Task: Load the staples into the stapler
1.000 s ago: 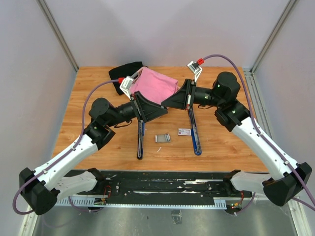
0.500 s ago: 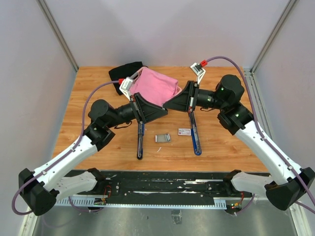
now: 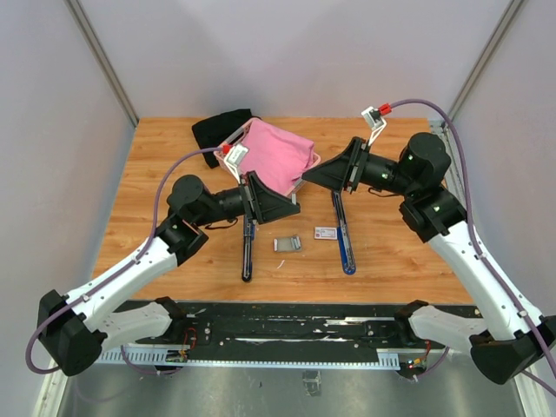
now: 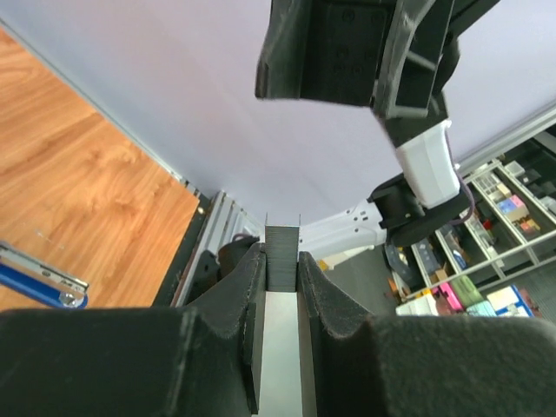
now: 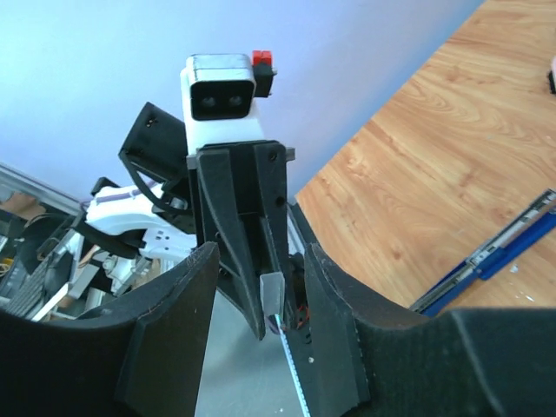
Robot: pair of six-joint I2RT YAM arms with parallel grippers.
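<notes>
Left end effector [image 4: 281, 258] grips the staples [image 4: 281, 246] above the table; right end effector [image 5: 261, 261] gapes, empty. Next, probably: pass them to the right one.

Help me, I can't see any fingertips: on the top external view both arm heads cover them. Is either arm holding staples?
Observer: Yes. The left wrist view shows a strip of staples clamped between the left jaws, its end poking past their tips.
Operator: And the right arm?
Observer: Its wrist view shows the right jaws apart, with nothing between them.
Operator: Are they touching the strip?
Observer: No. In the right wrist view the strip sits farther off, seen through the gap, at the tips of the left jaws.
</notes>
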